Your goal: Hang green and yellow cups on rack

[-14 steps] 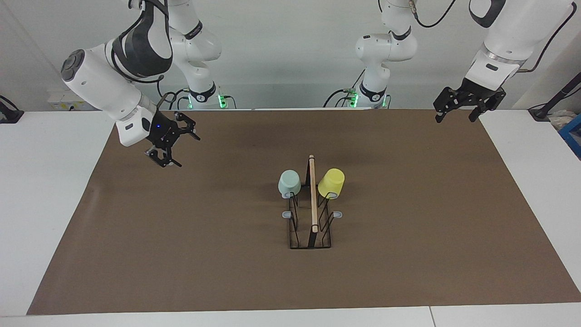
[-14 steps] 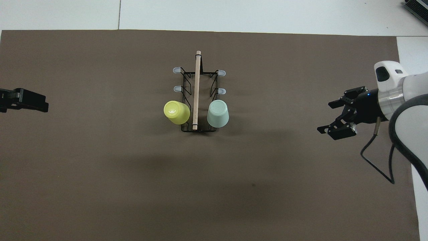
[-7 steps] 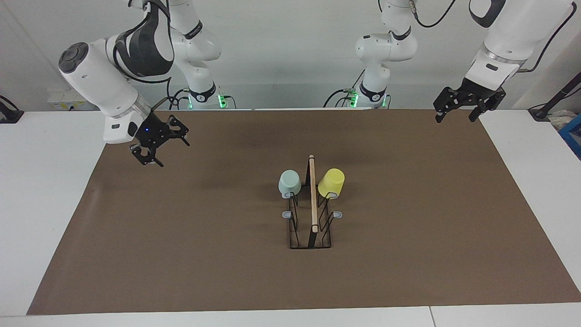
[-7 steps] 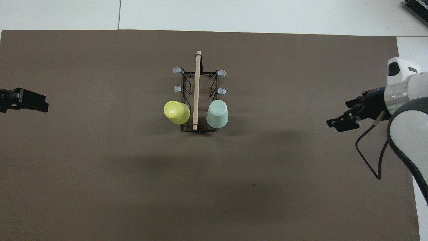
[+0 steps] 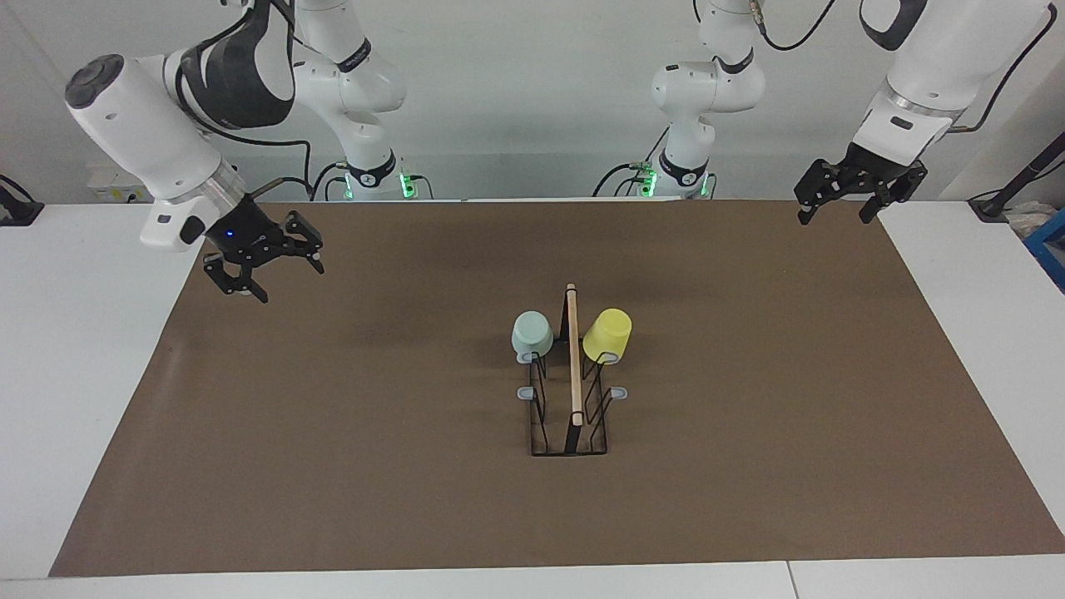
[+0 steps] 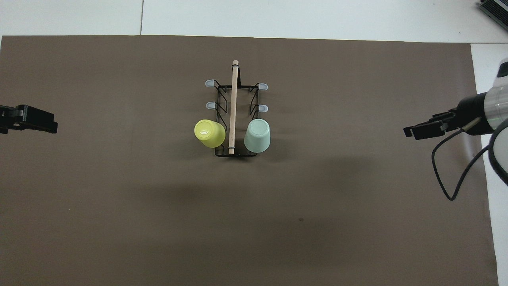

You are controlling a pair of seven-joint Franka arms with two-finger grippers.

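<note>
The black wire rack with its wooden bar [image 5: 574, 366] stands in the middle of the brown mat; it also shows in the overhead view [image 6: 233, 107]. The mint green cup [image 5: 532, 333] [image 6: 257, 135] and the yellow cup [image 5: 608, 334] [image 6: 209, 133] hang upside down on the pegs nearest the robots, one on each side of the bar. The green cup is on the right arm's side. My right gripper [image 5: 291, 284] [image 6: 409, 132] is open and empty over the mat's edge at the right arm's end. My left gripper [image 5: 834, 220] [image 6: 49, 125] is open and empty, waiting over the mat's other end.
The brown mat [image 5: 349, 466] covers most of the white table [image 5: 83, 349]. Several grey-tipped pegs [image 6: 209, 83] farther from the robots on the rack are bare. A black cable [image 6: 448, 174] hangs from the right arm.
My right gripper has drawn away from the rack toward the right arm's end of the table. The left arm, the cups and the rack have not moved.
</note>
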